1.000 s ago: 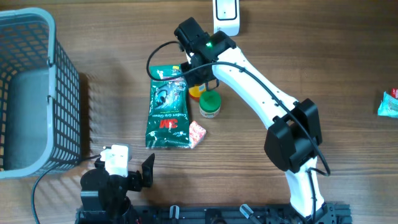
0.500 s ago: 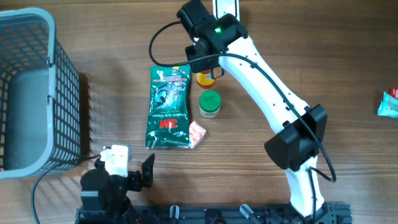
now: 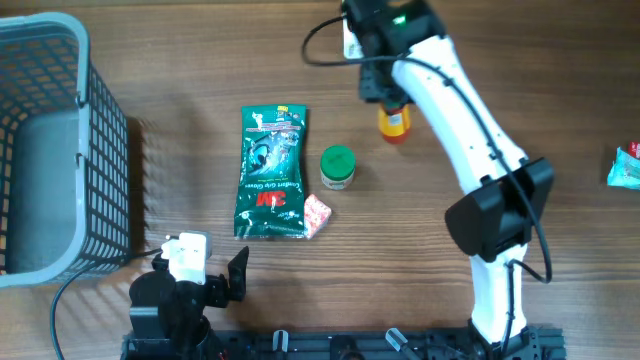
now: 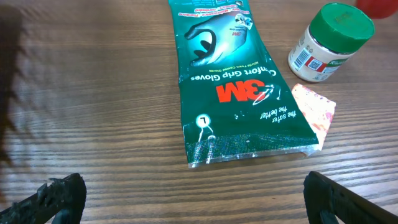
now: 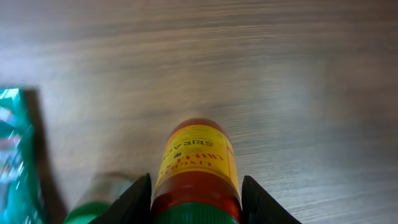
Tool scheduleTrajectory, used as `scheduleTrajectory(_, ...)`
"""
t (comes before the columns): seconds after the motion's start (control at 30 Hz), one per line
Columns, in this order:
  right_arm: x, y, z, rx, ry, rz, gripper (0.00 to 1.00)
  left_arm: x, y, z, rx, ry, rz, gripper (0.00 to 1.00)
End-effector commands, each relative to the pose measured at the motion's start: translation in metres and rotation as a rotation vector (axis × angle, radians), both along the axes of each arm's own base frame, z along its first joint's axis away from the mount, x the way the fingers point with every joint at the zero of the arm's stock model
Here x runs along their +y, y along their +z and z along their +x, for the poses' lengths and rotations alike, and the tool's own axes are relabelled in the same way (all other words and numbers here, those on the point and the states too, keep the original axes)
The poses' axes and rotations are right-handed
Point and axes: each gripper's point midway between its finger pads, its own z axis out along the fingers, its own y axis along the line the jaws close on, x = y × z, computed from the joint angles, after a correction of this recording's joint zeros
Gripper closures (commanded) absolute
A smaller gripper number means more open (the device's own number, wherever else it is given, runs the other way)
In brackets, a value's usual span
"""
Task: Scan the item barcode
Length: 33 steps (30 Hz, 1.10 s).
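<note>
So the right end effector (image 5: 198, 203) is pinching the sriracha bottle (image 3: 394, 122) just below its green cap. It's holding the bottle near the far edge of the table, a bit right of the middle, just beside a white device (image 3: 349, 42) that I'd guess is the scanner. Looks like the "present it to the scanner" step to me. The next move probably calls for turning the bottle so the barcode faces the scanner window, but I can't spot the barcode from here.

The left end effector (image 4: 199, 205) is spread wide with nothing in it, down at the near edge.

Count: one sriracha bottle, one 3M gloves pack (image 3: 271, 172), one green-lidded jar (image 3: 337, 167), one little pink sachet (image 3: 316, 214), one basket (image 3: 104, 150) and one teal packet (image 3: 626, 167) at the right edge.
</note>
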Motion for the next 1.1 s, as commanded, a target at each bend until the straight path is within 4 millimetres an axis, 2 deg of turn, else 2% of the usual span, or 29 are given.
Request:
scheduleTrajectory(0.0,-0.019,0.023,0.005,-0.073,-0.126,0.022,0.67,-0.001,0.001,0.000,-0.004,0.000,-0.012,0.00)
scheduleTrajectory(0.17,-0.029,0.021,-0.004,-0.032,-0.134,-0.006,0.71,-0.001,0.001,0.000,-0.004,0.000,-0.012,0.00)
scheduleTrajectory(0.27,-0.039,0.020,-0.019,0.025,-0.136,-0.062,0.72,-0.001,0.001,0.000,-0.004,0.000,-0.012,0.00)
scheduleTrajectory(0.47,-0.040,0.007,-0.026,0.084,-0.088,-0.082,0.73,-0.001,0.001,0.000,-0.004,0.000,-0.012,0.00)
scheduleTrajectory(0.57,-0.040,-0.004,-0.031,0.111,-0.110,-0.079,0.74,-0.001,0.001,0.000,-0.004,0.000,-0.012,0.00)
scheduleTrajectory(0.67,-0.037,-0.017,-0.025,0.102,-0.111,-0.073,0.74,-0.001,0.001,0.000,-0.004,0.000,-0.012,0.00)
scheduleTrajectory(0.87,-0.018,-0.049,-0.022,0.123,-0.101,0.027,0.74,-0.001,0.001,0.000,-0.004,0.000,-0.012,0.00)
scheduleTrajectory(1.07,-0.017,-0.048,-0.026,0.133,-0.100,0.036,0.75,-0.001,0.001,0.000,-0.004,0.000,-0.012,0.00)
